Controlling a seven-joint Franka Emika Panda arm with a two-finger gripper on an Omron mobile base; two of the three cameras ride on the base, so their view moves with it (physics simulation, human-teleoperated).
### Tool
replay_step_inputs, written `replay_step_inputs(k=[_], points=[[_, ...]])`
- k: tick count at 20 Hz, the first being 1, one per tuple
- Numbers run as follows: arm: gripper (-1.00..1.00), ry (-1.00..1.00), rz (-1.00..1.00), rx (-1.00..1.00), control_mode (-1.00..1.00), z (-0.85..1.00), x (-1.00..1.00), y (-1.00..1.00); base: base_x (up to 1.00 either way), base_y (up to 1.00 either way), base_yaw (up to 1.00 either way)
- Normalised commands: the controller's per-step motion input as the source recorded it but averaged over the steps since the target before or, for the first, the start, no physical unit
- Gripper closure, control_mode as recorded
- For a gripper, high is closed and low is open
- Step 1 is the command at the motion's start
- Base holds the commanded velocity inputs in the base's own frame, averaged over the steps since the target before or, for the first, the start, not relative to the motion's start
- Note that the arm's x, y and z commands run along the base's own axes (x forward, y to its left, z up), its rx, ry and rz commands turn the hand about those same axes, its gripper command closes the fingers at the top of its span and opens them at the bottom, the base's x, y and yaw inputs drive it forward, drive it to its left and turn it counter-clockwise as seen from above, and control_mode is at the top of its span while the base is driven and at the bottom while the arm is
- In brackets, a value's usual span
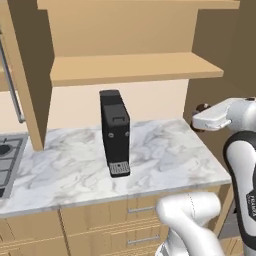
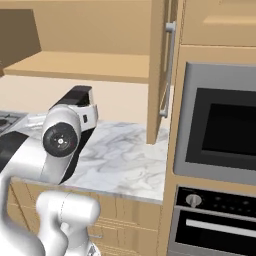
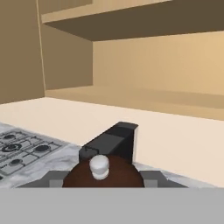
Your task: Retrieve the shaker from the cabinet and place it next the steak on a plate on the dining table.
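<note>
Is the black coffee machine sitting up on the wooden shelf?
No, the black coffee machine stands down on the marble counter, below the wooden shelf.

A kitchen: marble counter (image 1: 165,160), hob (image 1: 7,160), built-in oven (image 2: 220,132), coffee machine (image 1: 115,132)

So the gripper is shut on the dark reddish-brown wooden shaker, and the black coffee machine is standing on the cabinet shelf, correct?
Not quite. The gripper is shut on the dark reddish-brown wooden shaker, as the hand view shows, but the black coffee machine stands on the white grey-veined marble counter, below the light tan wooden cabinet shelf. The left base view shows this.
</note>
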Motion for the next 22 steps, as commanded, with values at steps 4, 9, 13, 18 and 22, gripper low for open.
replay_step_inputs(k=[4, 9, 13, 18, 22], points=[[1.00, 0.00, 0.00, 0.00, 1.00, 0.00, 0.00, 0.00, -0.64, 0.00, 0.04], [1.00, 0.00, 0.00, 0.00, 1.00, 0.00, 0.00, 0.00, -0.70, 0.00, 0.11], [1.00, 0.00, 0.00, 0.00, 1.00, 0.00, 0.00, 0.00, -0.52, 0.02, 0.20], [1.00, 0.00, 0.00, 0.00, 1.00, 0.00, 0.00, 0.00, -0.29, 0.09, 0.31], [1.00, 0.00, 0.00, 0.00, 1.00, 0.00, 0.00, 0.00, -0.08, 0.08, 0.52]])
